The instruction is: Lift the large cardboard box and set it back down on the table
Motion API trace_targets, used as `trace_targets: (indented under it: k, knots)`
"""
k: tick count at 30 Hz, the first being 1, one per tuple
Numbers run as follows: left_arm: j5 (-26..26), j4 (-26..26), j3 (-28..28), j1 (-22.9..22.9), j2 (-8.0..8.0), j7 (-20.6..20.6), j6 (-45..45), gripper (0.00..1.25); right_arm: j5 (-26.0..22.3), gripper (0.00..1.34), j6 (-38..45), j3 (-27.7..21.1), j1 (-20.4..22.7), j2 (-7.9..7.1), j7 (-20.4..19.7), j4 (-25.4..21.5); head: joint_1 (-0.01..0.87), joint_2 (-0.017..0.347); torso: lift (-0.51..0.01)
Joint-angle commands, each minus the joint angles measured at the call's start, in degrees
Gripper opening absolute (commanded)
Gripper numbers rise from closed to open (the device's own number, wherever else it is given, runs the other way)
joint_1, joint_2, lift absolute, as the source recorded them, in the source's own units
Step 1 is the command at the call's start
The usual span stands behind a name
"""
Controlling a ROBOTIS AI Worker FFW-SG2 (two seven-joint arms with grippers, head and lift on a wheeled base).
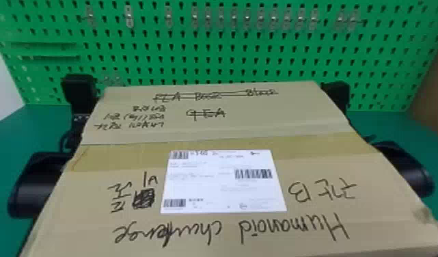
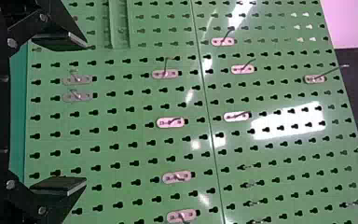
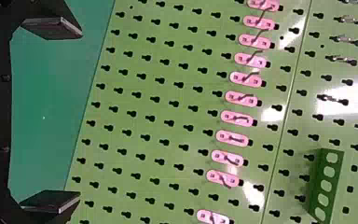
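Between the left arm (image 1: 40,184) and the right arm (image 1: 407,169) sits the large cardboard box (image 1: 207,135), broad top face up, a white label (image 1: 224,183) on it and a band of tape (image 1: 125,153) across it. Its underside is hidden, so I can't tell whether it is resting on the bench (image 1: 368,123) or held above it. My guess is that the arms are bracing it from both sides, which would put the job somewhere around the lift itself; a controlled set-down and letting go would then be left.

Neither pincer is gripping it. The left pincer (image 2: 85,113) and the right pincer (image 3: 80,114) both stand wide open, with nothing between their fingers, and face the green pegboard (image 1: 228,41) beyond the box.

That board is the main obstacle. Small hooks (image 2: 171,122) stick out of it, and a green holder with a row of holes (image 3: 326,186) is fixed to it, so pushing forward could catch something. Lowering straight down looks safer, with even pressure from both sides to keep the box from slipping.
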Motion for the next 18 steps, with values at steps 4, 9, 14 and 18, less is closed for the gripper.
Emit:
trace_targets:
  k: [4, 9, 14, 18]
  knots:
    - [-0.17, 0.00, -0.48, -0.82, 0.54, -0.07, 0.03, 1.00, 0.09, 1.25, 0.00, 0.37, -0.67, -0.36, 0.04, -0.01, 0.566, 0.054, -0.183]
    - [-0.17, 0.00, -0.65, -1.35, 0.62, -0.07, 0.03, 1.00, 0.18, 1.25, 0.00, 0.63, -1.20, -0.45, 0.04, -0.01, 0.566, 0.054, -0.183]
    - [-0.26, 0.00, -0.83, -1.79, 0.71, -0.07, -0.06, 1.00, 0.18, 1.25, -0.09, 0.90, -1.64, -0.36, 0.04, -0.01, 0.566, 0.054, -0.183]
    - [-0.26, 0.00, -0.83, -1.79, 0.71, 0.02, -0.06, 1.00, 0.27, 1.25, -0.26, 0.90, -1.64, -0.19, 0.04, -0.01, 0.566, 0.054, -0.183]
